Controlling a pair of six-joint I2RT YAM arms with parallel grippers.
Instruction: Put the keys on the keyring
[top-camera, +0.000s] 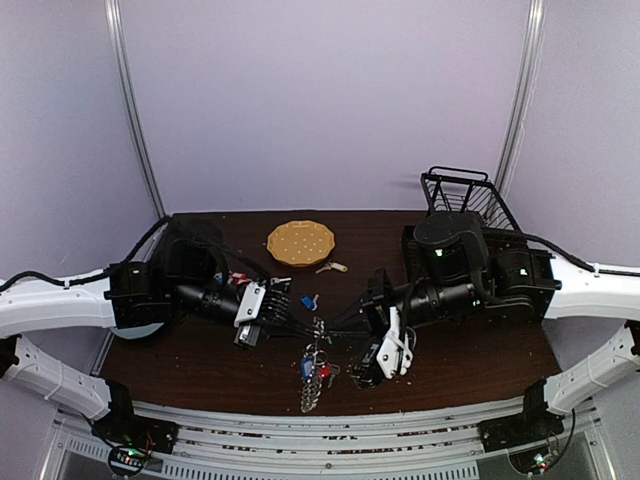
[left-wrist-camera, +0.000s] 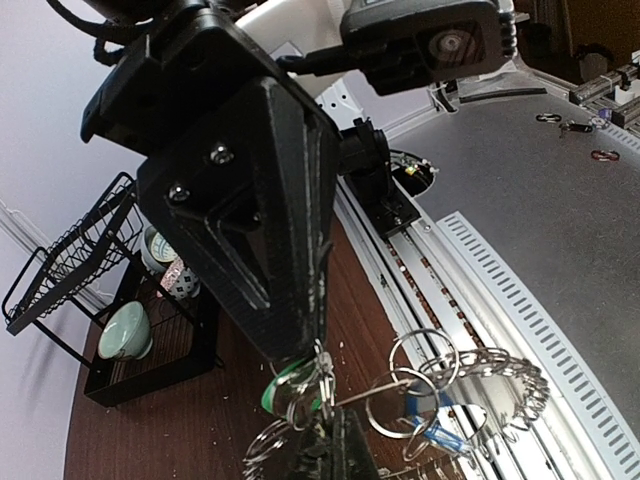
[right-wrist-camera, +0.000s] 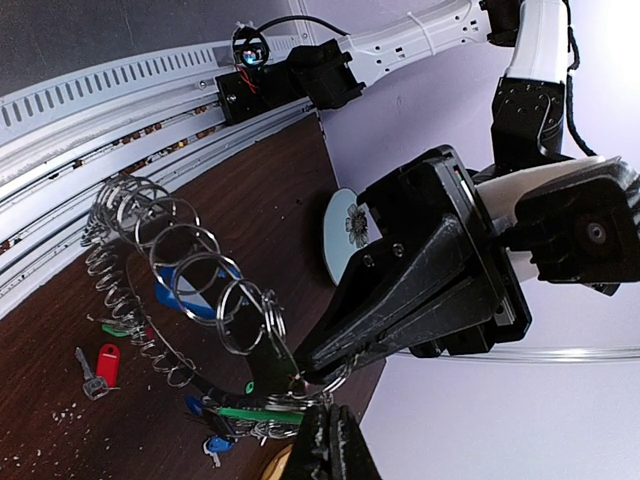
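The keyring (top-camera: 314, 372), a big wire ring fringed with small rings and keys, hangs between both grippers over the near table. My left gripper (top-camera: 312, 325) is shut on its wire; its shut fingertips show at the bottom of the left wrist view (left-wrist-camera: 330, 440). My right gripper (top-camera: 328, 322) meets it tip to tip and is shut on the split ring of a green-tagged key (right-wrist-camera: 255, 412) at the keyring's top. Blue-tagged keys (left-wrist-camera: 440, 425) hang on the ring. Loose keys lie on the table: blue (top-camera: 308, 300), yellow-tagged (top-camera: 333, 267), red (top-camera: 238, 279), and red near the ring (right-wrist-camera: 105, 362).
A yellow-orange round plate (top-camera: 300, 241) sits at the back centre. A black wire rack (top-camera: 465, 200) with cups (left-wrist-camera: 125, 330) stands at the back right. A blue-and-white plate (top-camera: 135, 330) lies under the left arm. The table's front rail (top-camera: 330, 425) runs just below the keyring.
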